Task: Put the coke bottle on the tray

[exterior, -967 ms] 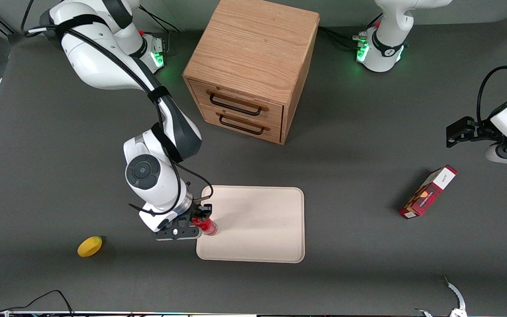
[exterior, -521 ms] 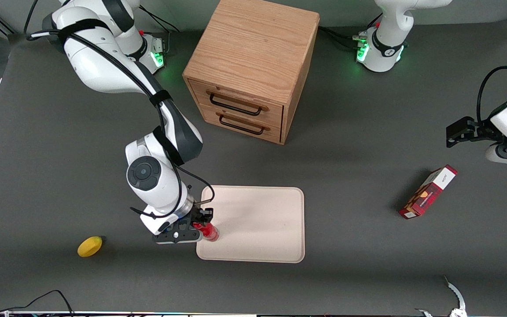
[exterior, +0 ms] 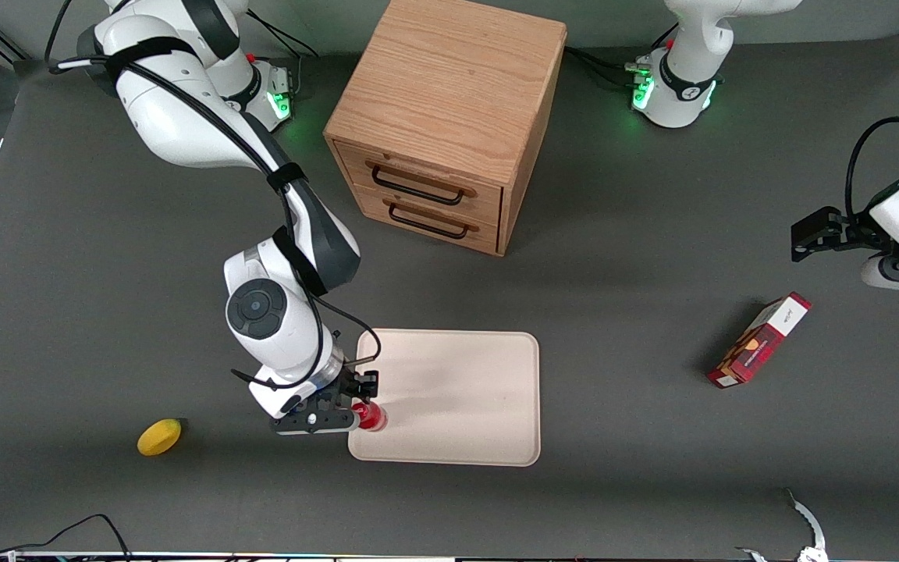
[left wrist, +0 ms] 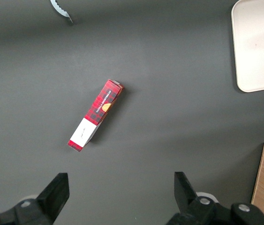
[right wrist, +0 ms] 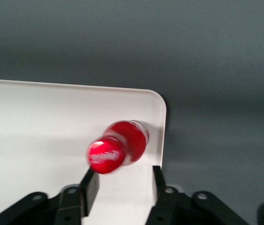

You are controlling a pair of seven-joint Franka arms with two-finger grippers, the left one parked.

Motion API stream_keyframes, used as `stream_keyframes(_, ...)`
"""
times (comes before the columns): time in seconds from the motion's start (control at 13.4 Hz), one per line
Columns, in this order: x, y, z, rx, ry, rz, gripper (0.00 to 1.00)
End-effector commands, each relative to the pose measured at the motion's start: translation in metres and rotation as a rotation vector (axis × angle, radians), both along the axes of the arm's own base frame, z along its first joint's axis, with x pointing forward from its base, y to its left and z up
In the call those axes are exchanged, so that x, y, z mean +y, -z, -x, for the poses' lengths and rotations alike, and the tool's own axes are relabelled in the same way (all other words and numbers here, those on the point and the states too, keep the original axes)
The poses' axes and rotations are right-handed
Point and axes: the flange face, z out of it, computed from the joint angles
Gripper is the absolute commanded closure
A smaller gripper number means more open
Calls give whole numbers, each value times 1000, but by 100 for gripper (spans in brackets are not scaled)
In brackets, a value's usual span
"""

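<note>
Front view, gripper (exterior: 350, 408): black two-finger tool above the tray corner nearest the working arm's end.
Front view, coke bottle (exterior: 371, 417): small glossy red bottle just inside the rim of the large flat cream-beige tray (exterior: 465, 398).
Front view, surroundings: yellow lemon (exterior: 159, 436) toward the working arm's end; red rectangular carton (exterior: 759, 340) toward the parked arm's end; wooden two-drawer cabinet (exterior: 445, 117) farther from the camera than the tray.
Left wrist view: red carton (left wrist: 95, 115) on grey table; tray corner (left wrist: 258, 44).
Right wrist view, gripper (right wrist: 123, 189): fingers spread, not touching the coke bottle (right wrist: 118, 147), which stands upright on the tray (right wrist: 38, 126) near its rounded corner.
</note>
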Motion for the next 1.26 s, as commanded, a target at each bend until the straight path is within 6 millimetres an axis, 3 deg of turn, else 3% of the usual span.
stream_keyframes(0.0,4,-3,-4,-29,15,20,0)
stream_keyframes(0.15,1,-12,-5,-37,15,18,0)
stream_keyframes(0.37,-7,-44,-2,-40,17,21,0)
stream_keyframes(0.52,-21,-59,1,-7,32,38,0)
stream_keyframes(0.82,-50,-110,46,71,18,87,0)
stream_keyframes(0.97,-83,-138,71,103,-16,116,0)
stream_keyframes(1.19,-161,-188,98,166,-49,120,0)
